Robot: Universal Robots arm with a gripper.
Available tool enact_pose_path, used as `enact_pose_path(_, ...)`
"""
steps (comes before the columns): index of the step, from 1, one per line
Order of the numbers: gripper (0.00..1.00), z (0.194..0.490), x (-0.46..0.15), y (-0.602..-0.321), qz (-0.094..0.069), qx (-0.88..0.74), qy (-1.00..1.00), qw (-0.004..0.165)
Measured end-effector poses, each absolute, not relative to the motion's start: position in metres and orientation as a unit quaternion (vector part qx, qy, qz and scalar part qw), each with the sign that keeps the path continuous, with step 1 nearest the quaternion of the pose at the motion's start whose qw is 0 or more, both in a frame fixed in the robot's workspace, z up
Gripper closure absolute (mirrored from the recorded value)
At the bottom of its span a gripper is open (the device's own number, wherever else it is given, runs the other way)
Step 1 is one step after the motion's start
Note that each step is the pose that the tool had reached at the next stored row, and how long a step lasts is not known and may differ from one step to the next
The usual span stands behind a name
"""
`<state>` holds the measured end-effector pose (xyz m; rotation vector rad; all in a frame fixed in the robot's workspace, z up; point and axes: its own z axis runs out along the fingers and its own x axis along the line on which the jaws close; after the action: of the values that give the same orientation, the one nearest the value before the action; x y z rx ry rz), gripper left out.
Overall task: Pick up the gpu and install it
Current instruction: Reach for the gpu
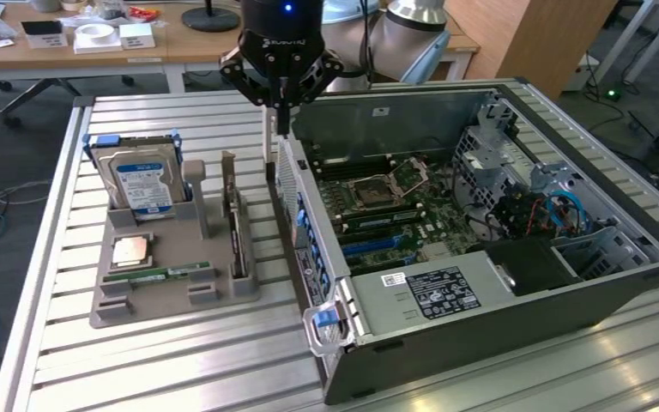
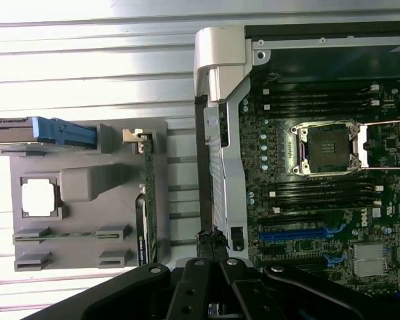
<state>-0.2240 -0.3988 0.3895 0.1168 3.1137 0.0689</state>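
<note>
The gpu (image 1: 236, 223) stands on edge in the grey holder (image 1: 158, 302), a thin dark card with a metal bracket at its far end; in the wrist view the gpu (image 2: 147, 193) appears edge-on in the holder (image 2: 87, 177). My gripper (image 1: 275, 120) hangs above the rear wall of the open computer case (image 1: 479, 292), to the exterior view's right of the card and higher than it. In the wrist view the gripper (image 2: 212, 243) is shut with nothing between its fingers, over the edge of the case's rear wall.
The holder also carries a hard drive (image 1: 135, 176) with a blue label, a CPU (image 1: 131, 250) and a green memory stick (image 1: 169, 275). Inside the case lies the motherboard (image 2: 320, 200) with a blue slot (image 2: 297, 234). A slatted metal table (image 1: 169, 369) bears everything; desks stand behind.
</note>
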Motion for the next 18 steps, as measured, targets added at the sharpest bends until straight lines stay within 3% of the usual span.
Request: enact_pose_path(18,0.89,0.389,-0.240,-0.399,0.022,0.037,0.999,0.012)
